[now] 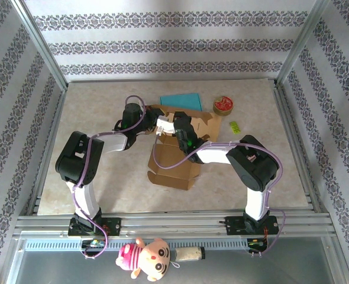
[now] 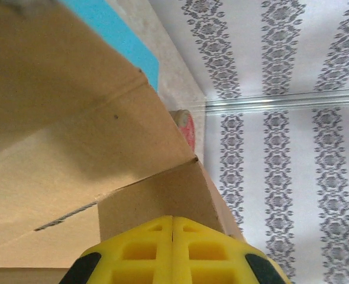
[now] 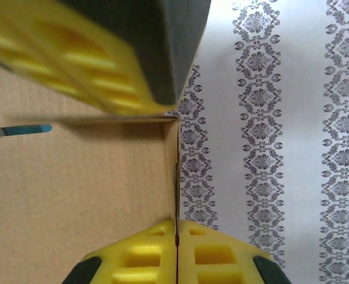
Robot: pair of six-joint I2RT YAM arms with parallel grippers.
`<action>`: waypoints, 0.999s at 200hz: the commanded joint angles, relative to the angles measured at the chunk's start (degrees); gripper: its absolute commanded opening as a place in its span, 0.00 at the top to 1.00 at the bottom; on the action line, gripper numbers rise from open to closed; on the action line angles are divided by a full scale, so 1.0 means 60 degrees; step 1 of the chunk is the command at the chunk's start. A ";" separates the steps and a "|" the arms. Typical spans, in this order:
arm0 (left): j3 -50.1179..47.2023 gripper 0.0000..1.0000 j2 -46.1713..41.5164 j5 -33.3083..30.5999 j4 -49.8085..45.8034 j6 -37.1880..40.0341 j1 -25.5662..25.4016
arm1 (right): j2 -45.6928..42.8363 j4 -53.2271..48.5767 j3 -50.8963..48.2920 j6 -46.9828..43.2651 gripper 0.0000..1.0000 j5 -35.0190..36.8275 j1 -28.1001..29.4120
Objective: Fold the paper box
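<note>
Two tools meet at the brown corrugated cardboard box [image 1: 173, 168], which lies midway across the beige counter [image 1: 103, 189] with its near panels flat. The right tool [image 3: 176, 229] is clamped on the box's thin wall edge. The left tool [image 2: 173, 228] is closed finger to finger against one flap, grip uncertain. The light, stiff board should bend only along creases, so edges suit holding. Beyond lies a teal sheet [image 1: 180, 100].

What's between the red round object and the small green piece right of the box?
Nothing: in the top view, the table between the red round object and the green piece is bare.
</note>
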 commanded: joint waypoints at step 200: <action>-0.1797 0.75 -0.3687 -0.1578 -0.5140 0.3759 0.0194 | -0.1018 -0.0632 -0.0357 0.2817 0.96 -0.1073 -0.0530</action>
